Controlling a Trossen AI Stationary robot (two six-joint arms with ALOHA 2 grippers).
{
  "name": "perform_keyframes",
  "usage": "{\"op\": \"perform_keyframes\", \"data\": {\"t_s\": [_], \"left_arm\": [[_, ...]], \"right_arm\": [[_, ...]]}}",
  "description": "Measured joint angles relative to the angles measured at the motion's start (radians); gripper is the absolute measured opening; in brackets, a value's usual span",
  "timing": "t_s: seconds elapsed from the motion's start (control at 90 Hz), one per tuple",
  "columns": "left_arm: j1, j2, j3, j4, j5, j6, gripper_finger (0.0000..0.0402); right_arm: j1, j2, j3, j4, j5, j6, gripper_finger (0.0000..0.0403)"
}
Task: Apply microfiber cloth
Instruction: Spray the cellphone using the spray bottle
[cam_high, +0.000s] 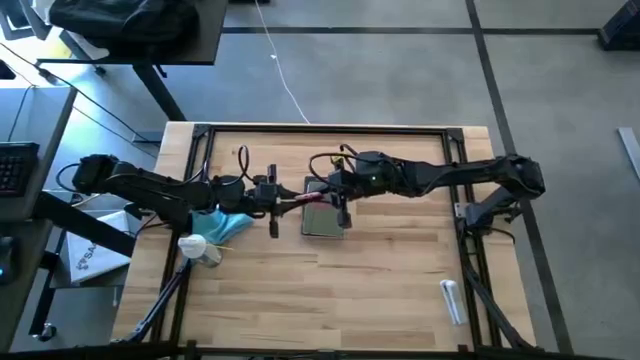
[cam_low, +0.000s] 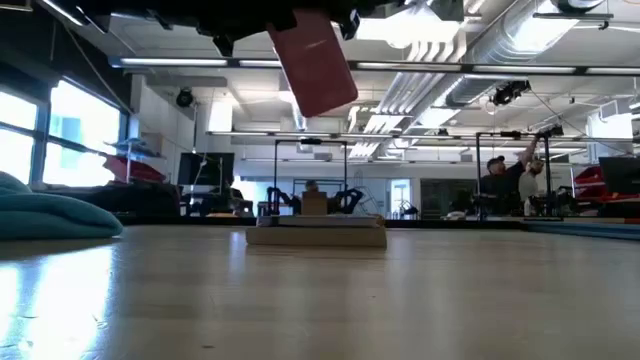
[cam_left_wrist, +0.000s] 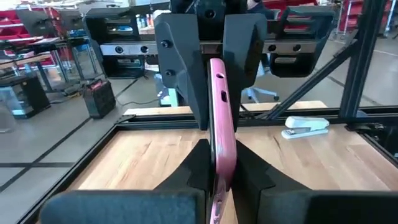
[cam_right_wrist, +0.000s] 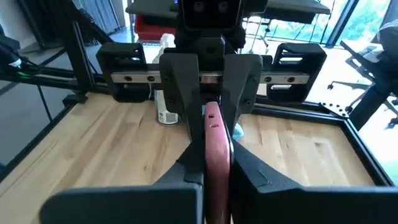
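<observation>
Fingers of both the left gripper (cam_high: 283, 200) and the right gripper (cam_high: 332, 197) are clamped on the phone (cam_high: 307, 198), held in the air over the book (cam_high: 322, 220), while the cloth (cam_high: 222, 224) lies on the surface beside the bottle (cam_high: 199, 248), so a mistimed release could drop the phone onto the book.

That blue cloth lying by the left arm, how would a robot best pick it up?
Probably from straight above, pinching a raised fold near the middle of the microfiber cloth. It lies crumpled in a soft heap, so folds stand up to pinch. Both the left end effector and the right end effector are shut on the pink phone, so one must free itself first.
</observation>
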Motion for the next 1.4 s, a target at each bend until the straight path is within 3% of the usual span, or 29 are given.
{"op": "perform_keyframes", "data": {"t_s": [0.178,0.278,0.489,0.644,0.878,1.089,1.289,1.4], "left_arm": [[-0.002,-0.005,0.001,-0.013,-0.005,0.002,0.0056],[-0.008,-0.034,0.011,-0.099,-0.02,0.031,0.0069],[-0.04,-0.128,0.178,-0.597,-0.214,0.026,0.0079],[-0.076,-0.164,0.319,-0.939,-0.244,-0.029,0.008],[-0.137,-0.177,0.56,-1.28,-0.347,-0.144,0.0081],[-0.158,-0.122,0.796,-1.69,-0.281,-0.319,0.0081],[-0.174,-0.095,0.924,-2.042,-0.107,-0.493,0.0081],[-0.176,-0.106,0.945,-2.071,0.008,-0.624,0.0081]], "right_arm": [[0.004,-0.001,0.0,0.002,0.012,-0.001,0.0003],[0.008,-0.015,-0.002,-0.006,0.026,-0.005,0.0002],[0.036,-0.121,-0.001,-0.062,0.167,-0.083,0.0001],[0.077,-0.2,-0.001,-0.124,0.294,-0.112,0.0001],[0.14,-0.223,-0.001,-0.204,0.391,-0.1,0.0],[0.197,-0.218,-0.001,-0.239,0.442,-0.051,0.0],[0.22,-0.218,-0.001,-0.234,0.495,-0.037,0.0],[0.206,-0.218,-0.001,-0.216,0.497,-0.022,0.0]]}}
